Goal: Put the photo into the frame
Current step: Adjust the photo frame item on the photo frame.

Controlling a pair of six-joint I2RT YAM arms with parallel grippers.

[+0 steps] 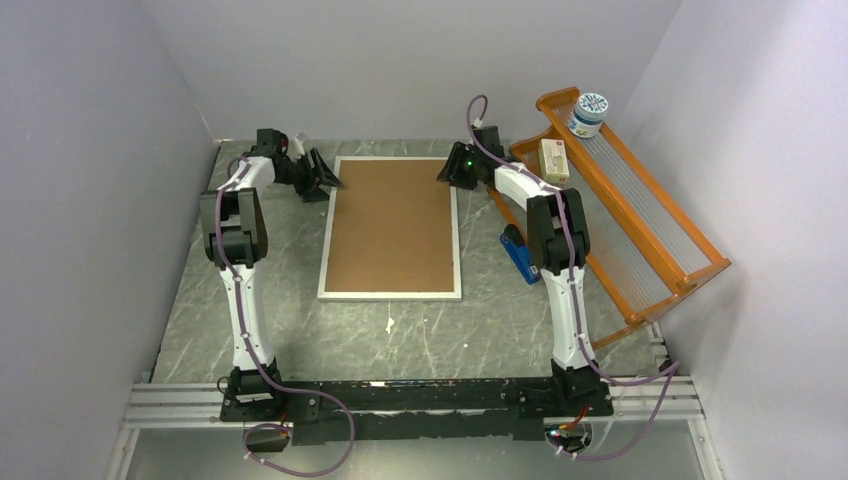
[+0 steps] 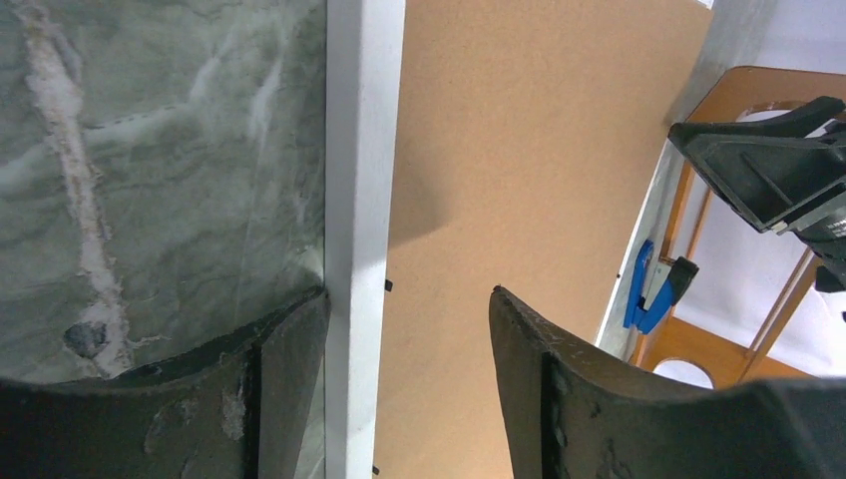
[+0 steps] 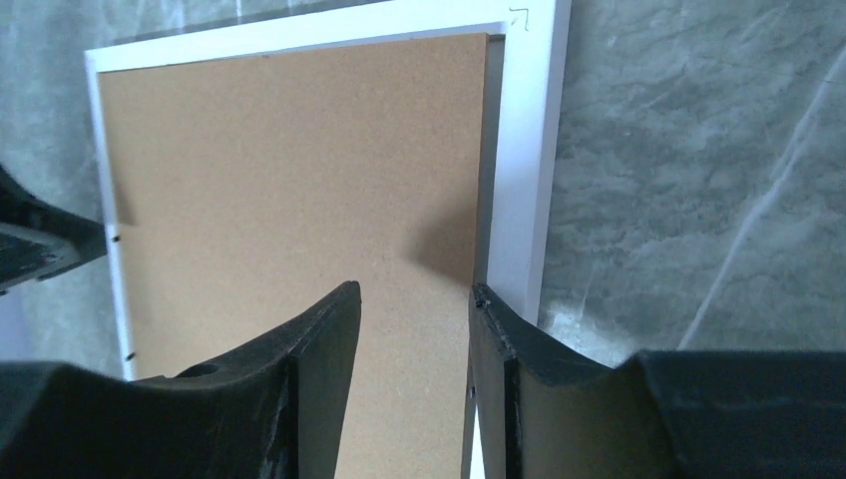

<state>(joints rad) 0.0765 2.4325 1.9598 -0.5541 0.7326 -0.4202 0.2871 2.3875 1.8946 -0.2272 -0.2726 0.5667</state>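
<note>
The frame (image 1: 391, 294) lies flat in the middle of the tabletop (image 1: 450, 330), back side up, with the brown backing board (image 1: 392, 225) filling its opening inside the white rim. The photo shows in none of the views; whether it sits under the board or lies somewhere out of sight cannot be told. Both arms reach to the frame's far end, one at each far corner. The left hand (image 2: 407, 294) is open, its fingers straddling the left rim: one finger is low against the rim's outer edge over the stone, the other hangs above the board, and nothing is clamped between them. The right hand (image 3: 414, 289) is partly open, narrower than the left, poised over the seam where the board meets the right rim, and it too holds nothing. Off to the right stand an orange rack (image 1: 640, 210) and a blue stapler (image 1: 518, 255), well apart from the work. The step in hand looks like working on the board at the frame's far end, either seating it or prying it up. The next move probably calls for a fingertip at the thin seam on each side, without dragging the light frame across the tabletop.
</note>
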